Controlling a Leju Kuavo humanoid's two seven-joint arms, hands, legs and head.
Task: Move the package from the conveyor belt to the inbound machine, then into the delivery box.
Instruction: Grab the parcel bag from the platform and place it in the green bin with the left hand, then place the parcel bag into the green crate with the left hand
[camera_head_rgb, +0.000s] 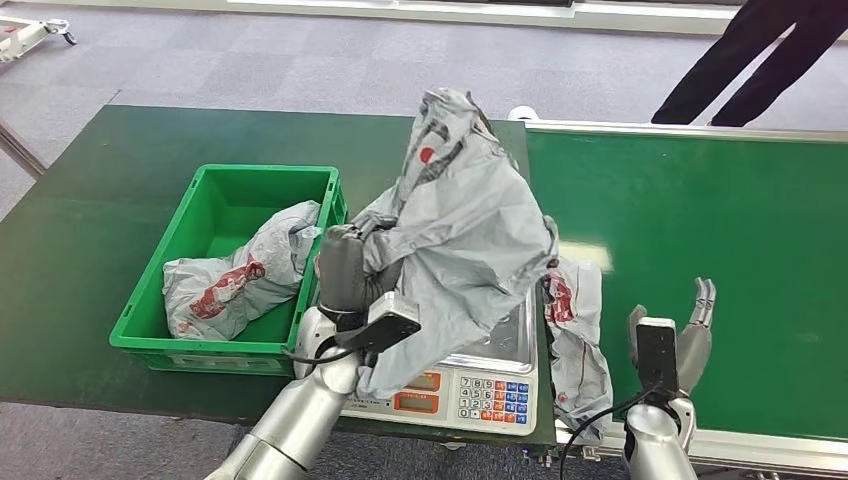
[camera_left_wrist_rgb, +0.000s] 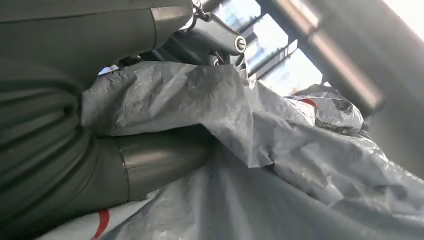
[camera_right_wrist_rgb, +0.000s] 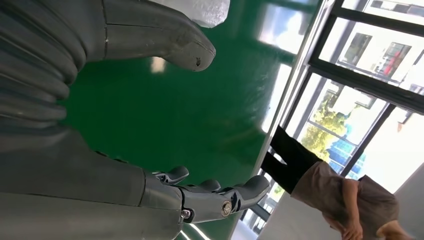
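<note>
A large crumpled grey package (camera_head_rgb: 463, 215) with red print is lifted above the weighing scale (camera_head_rgb: 480, 385), held by my left hand (camera_head_rgb: 345, 265) at its left side. In the left wrist view the grey film (camera_left_wrist_rgb: 280, 165) wraps over my thumb and fingers (camera_left_wrist_rgb: 160, 157). My right hand (camera_head_rgb: 675, 335) hovers open over the green conveyor belt (camera_head_rgb: 700, 230), fingers spread, holding nothing; the right wrist view shows its fingers (camera_right_wrist_rgb: 215, 197) apart above the belt (camera_right_wrist_rgb: 165, 115). A green delivery box (camera_head_rgb: 215, 345) sits left of the scale.
A grey package (camera_head_rgb: 240, 270) lies inside the green box. Another grey package (camera_head_rgb: 578, 345) lies at the belt's left edge beside the scale. A person (camera_head_rgb: 760, 60) stands beyond the belt at the far right. The dark green table (camera_head_rgb: 90, 200) extends left.
</note>
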